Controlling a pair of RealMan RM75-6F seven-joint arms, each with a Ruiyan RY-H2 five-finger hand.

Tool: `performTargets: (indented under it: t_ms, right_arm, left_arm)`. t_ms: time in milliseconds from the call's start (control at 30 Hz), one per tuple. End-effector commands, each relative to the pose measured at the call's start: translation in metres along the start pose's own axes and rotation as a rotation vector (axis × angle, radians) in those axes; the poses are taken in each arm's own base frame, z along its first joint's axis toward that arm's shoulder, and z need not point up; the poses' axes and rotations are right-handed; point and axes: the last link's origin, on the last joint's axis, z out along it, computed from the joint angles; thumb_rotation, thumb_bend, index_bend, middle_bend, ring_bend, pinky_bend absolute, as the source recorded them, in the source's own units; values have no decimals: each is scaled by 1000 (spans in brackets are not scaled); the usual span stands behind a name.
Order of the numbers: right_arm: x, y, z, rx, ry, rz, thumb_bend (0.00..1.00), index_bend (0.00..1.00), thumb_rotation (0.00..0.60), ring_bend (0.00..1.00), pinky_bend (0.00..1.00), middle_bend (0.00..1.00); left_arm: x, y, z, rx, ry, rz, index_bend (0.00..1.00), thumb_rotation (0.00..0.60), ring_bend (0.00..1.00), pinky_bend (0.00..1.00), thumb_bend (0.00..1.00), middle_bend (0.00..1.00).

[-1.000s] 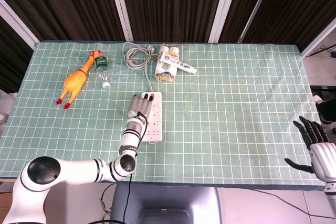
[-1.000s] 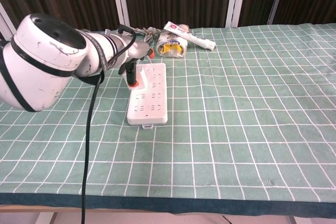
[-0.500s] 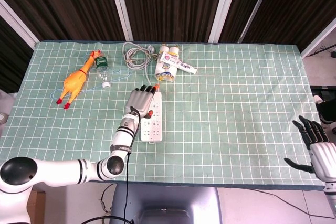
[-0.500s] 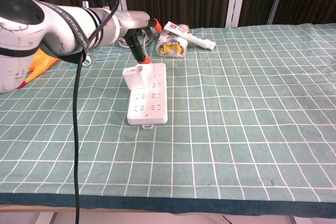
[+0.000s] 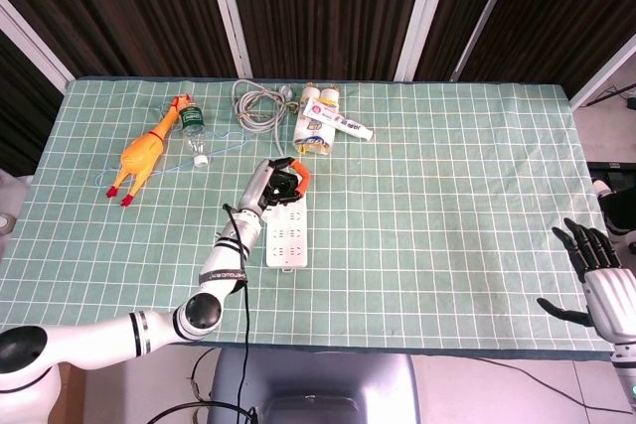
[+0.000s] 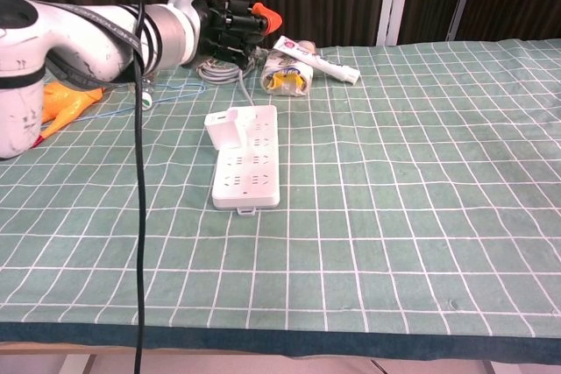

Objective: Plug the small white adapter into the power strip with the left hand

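The white power strip (image 5: 289,235) (image 6: 248,166) lies left of the table's middle, long side running front to back. The small white adapter (image 6: 226,127) stands upright in the strip's far end; the head view hides it under my hand. My left hand (image 5: 279,186) (image 6: 224,25) hovers above the strip's far end, well clear of the adapter, holding nothing, its orange-tipped fingers bent and closed. My right hand (image 5: 598,277) hangs beyond the table's right edge with its fingers spread and nothing in it.
A yellow rubber chicken (image 5: 143,152) and a small green-labelled bottle (image 5: 195,130) lie at the far left. A coiled grey cable (image 5: 260,103) and toothpaste packs (image 5: 325,127) (image 6: 294,64) sit just behind the strip. Green checked cloth (image 5: 457,196) covers the table.
My left hand let go of the adapter, now standing in the strip, and rose up and away from it. The right hand stayed still.
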Motion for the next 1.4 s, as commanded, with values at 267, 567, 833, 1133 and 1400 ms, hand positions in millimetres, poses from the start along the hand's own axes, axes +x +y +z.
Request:
performTargets:
  t_ms: [267, 567, 833, 1133, 1400]
  right_arm:
    - [0, -1, 1, -2, 4, -10, 0, 0, 600, 0, 38, 58]
    - [1, 1, -1, -13, 3, -11, 0, 0, 600, 0, 38, 58]
    - [0, 1, 0, -13, 0, -10, 0, 0, 600, 0, 38, 58]
    - [0, 2, -2, -19, -2, -10, 0, 0, 600, 0, 38, 58]
    - [-1, 3, -2, -23, -6, -10, 0, 0, 600, 0, 38, 58]
  left_arm:
    - [-2, -28, 11, 65, -103, -451, 957, 600, 859, 834, 941, 981]
    - [-5, -41, 19, 86, -105, -516, 958, 600, 861, 834, 941, 982]
    - [-8, -51, 22, 96, -104, -544, 956, 600, 863, 833, 939, 981]
    - [-7, -58, 23, 101, -103, -533, 956, 600, 862, 833, 939, 981]
    - [-8, -63, 27, 110, -96, -530, 956, 600, 863, 833, 939, 981]
